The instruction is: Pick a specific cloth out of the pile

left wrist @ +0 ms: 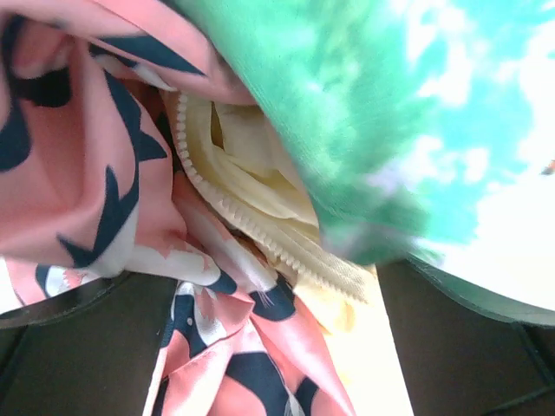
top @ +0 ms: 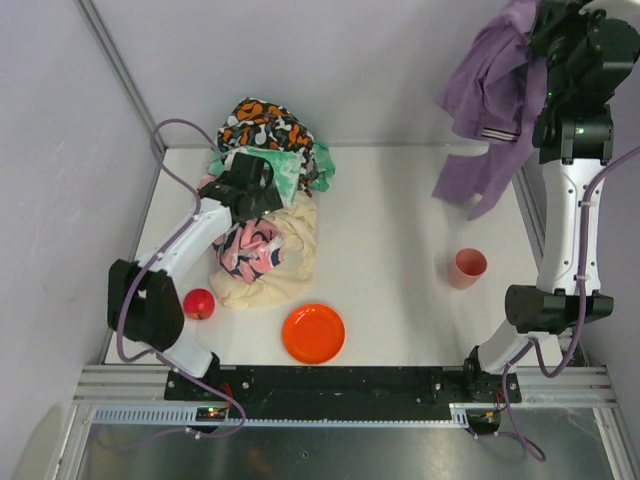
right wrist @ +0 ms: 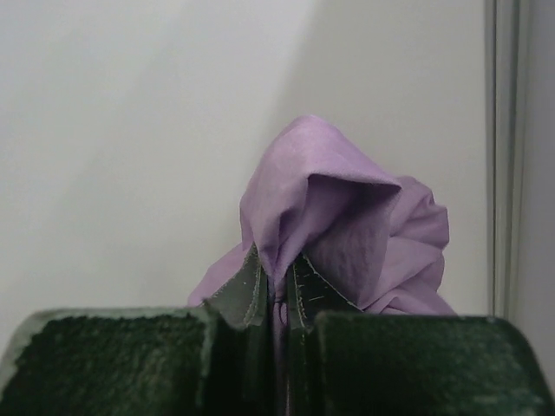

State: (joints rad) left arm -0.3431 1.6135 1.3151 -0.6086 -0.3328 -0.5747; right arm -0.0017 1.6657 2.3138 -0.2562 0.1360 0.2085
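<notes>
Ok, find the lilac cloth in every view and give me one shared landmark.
Top external: lilac cloth hangs at upper right from the right gripper, clear of the pile.
Left wrist: not in it; only pile fabrics show.
Right wrist: centre, pinched in the shut right gripper.
Shared landmark: the right gripper, in the top and right wrist views.

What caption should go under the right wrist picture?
The right gripper pinches a fold of the purple cloth.
</notes>
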